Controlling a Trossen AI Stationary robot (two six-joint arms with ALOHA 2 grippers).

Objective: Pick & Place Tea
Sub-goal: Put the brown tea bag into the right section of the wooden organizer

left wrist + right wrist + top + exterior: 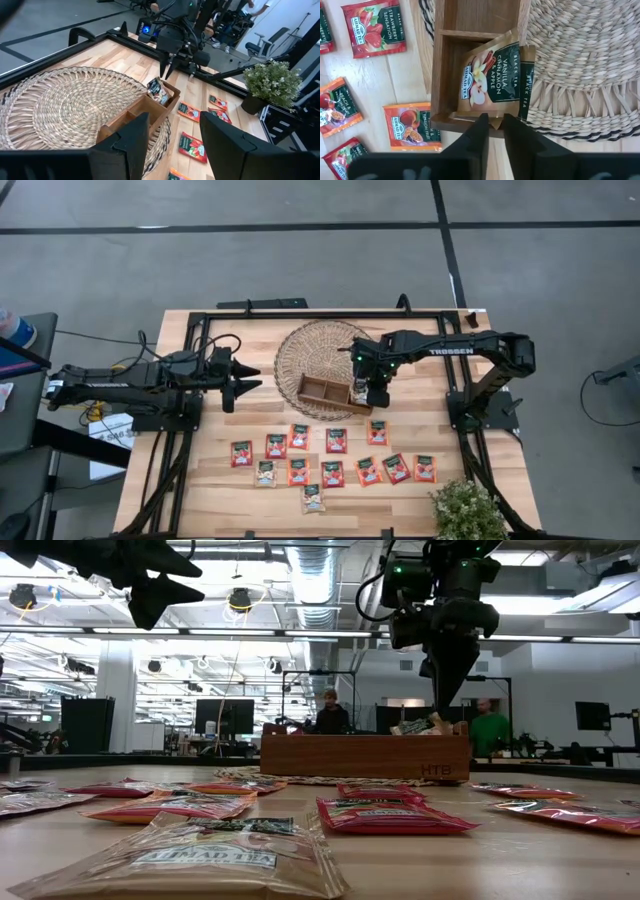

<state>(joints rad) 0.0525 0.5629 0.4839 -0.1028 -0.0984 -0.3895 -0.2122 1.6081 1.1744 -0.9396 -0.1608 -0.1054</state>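
Several red-orange tea sachets and a few beige ones lie flat on the table's near half. A brown divided tray sits on a round woven mat. My right gripper points down over the tray's right end compartment, slightly open above a beige tea sachet that stands tilted in there. A second sachet lies under it, leaning on the compartment's wall toward the mat. My left gripper hovers open at the table's left, high above the surface. My right gripper no longer pinches the beige sachet by one edge between its two fingers, which come from above and point steeply down. The sachet is tilted, its lower part inside the tray's end compartment and its upper end sticking up over the tray's rim.
A potted plant stands at the table's near right corner. A black frame rail runs along the far edge. People show in the room beyond the table.
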